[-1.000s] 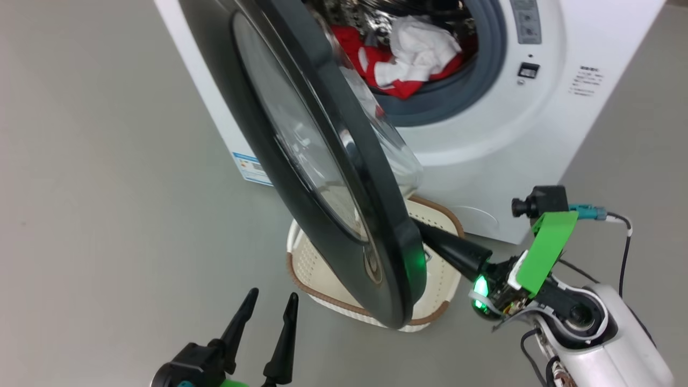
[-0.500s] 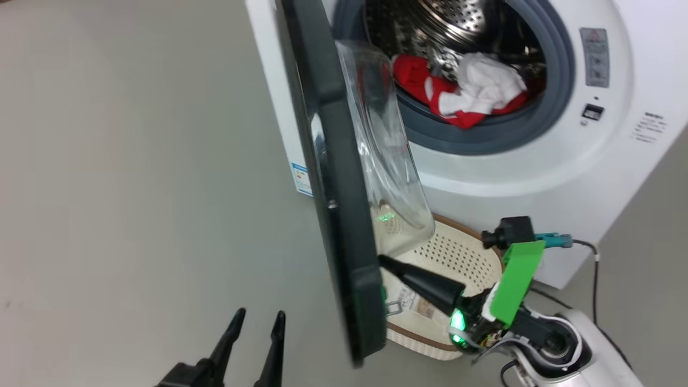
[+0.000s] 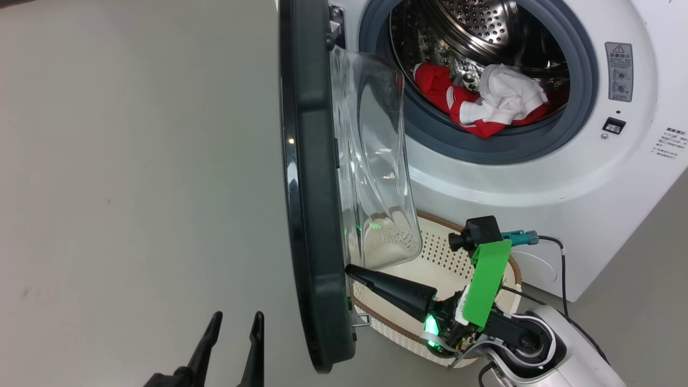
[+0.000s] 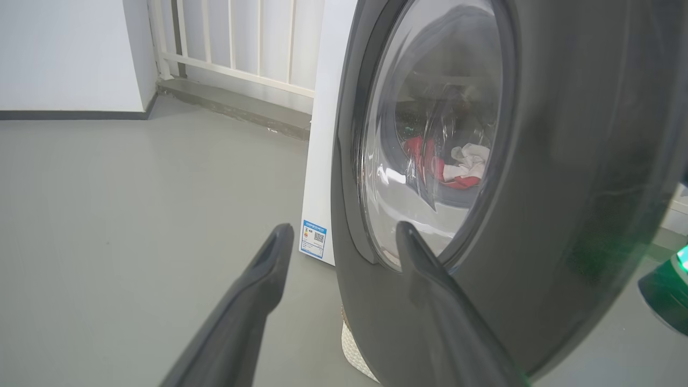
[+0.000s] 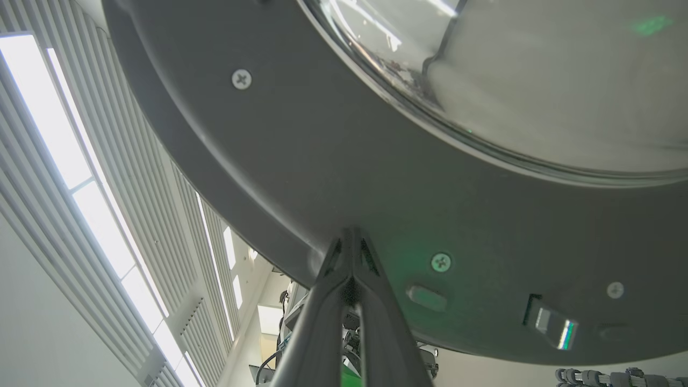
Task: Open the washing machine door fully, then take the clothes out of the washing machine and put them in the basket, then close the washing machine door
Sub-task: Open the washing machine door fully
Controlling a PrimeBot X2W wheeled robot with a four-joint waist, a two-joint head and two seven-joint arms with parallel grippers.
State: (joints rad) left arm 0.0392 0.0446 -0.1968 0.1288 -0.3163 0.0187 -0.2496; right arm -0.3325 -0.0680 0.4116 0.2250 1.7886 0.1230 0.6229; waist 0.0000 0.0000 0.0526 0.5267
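The grey floor (image 3: pixel 134 161) is occupied by 2 things: the washing machine (image 3: pixel 510 188), and the basket (image 3: pixel 441 263) set just in front of it.

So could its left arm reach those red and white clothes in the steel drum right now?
Probably not: the round black-rimmed glass door stands between the left pincer and the red and white clothes.

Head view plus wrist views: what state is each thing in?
washing machine door: open, edge-on to the head camera
washing machine: drum exposed
clothes: inside the drum
basket: on the floor, no clothes visible inside
left gripper: open, empty
right gripper: shut, tips at the door's inner rim
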